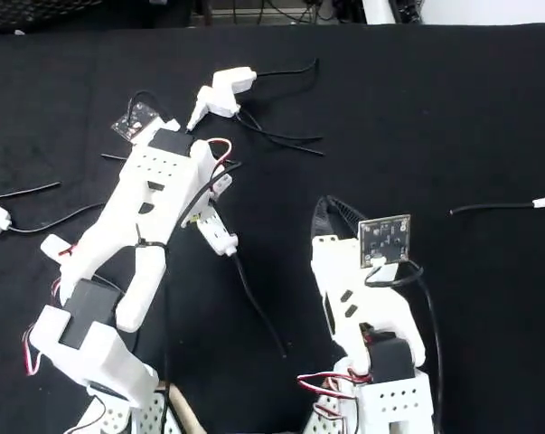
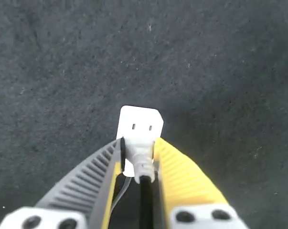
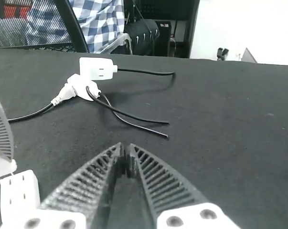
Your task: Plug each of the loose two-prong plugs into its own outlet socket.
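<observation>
White plug [image 2: 141,125] clamped in left gripper [image 2: 139,143]; cord [image 2: 144,200] partly hidden.

Table: black cloth table [image 1: 453,117], matte, evenly lit.
Behind far edge: dark cabinet [image 3: 175,21].
Wall: white wall [image 3: 249,24], bright, beyond the far edge.

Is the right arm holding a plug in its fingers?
No, the right arm's fingers are shut against each other with nothing between them.

The black table [image 1: 471,136] is lit evenly, with shadows barely marked. Glare is seen on the white socket [image 2: 141,125] (and on the white strip [image 1: 489,9] at 1 o'clock in the high view).
</observation>
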### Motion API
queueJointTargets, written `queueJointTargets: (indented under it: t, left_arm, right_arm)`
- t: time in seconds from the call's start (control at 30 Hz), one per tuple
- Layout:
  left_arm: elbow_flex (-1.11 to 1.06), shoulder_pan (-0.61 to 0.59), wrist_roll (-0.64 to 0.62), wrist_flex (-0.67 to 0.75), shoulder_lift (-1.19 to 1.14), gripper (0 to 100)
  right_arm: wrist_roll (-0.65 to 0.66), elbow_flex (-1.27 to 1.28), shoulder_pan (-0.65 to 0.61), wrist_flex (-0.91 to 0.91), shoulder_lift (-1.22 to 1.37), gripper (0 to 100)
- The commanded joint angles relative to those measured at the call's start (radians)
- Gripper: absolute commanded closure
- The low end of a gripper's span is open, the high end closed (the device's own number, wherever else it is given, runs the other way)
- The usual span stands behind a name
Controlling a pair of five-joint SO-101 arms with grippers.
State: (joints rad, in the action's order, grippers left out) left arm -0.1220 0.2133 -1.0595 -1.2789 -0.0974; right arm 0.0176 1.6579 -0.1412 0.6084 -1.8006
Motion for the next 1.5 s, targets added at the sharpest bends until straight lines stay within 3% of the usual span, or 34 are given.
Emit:
queueJointTargets:
  t: [0.0,0.2,0.73,1.0,1.47]
  left_arm:
    - [0.030,0.005,0.009,0.021,0.006,97]
    - [-0.004,0.022,0.017,0.072,0.008,97]
    - [-0.036,0.027,0.057,0.066,0.017,97]
    - [0.031,0.027,0.057,-0.034,0.012,97]
    - [0.036,-0.018,0.064,0.014,0.017,97]
  right_arm:
    - [0.008,0.025,-0.009,-0.003,-0.087,98.6]
    - [0.008,0.025,-0.009,-0.003,-0.087,98.6]
    - [0.008,0.022,-0.009,-0.003,-0.087,98.6]
    - [0.008,0.022,-0.009,-0.003,-0.087,98.6]
    - [0.008,0.022,-0.009,-0.003,-0.087,98.6]
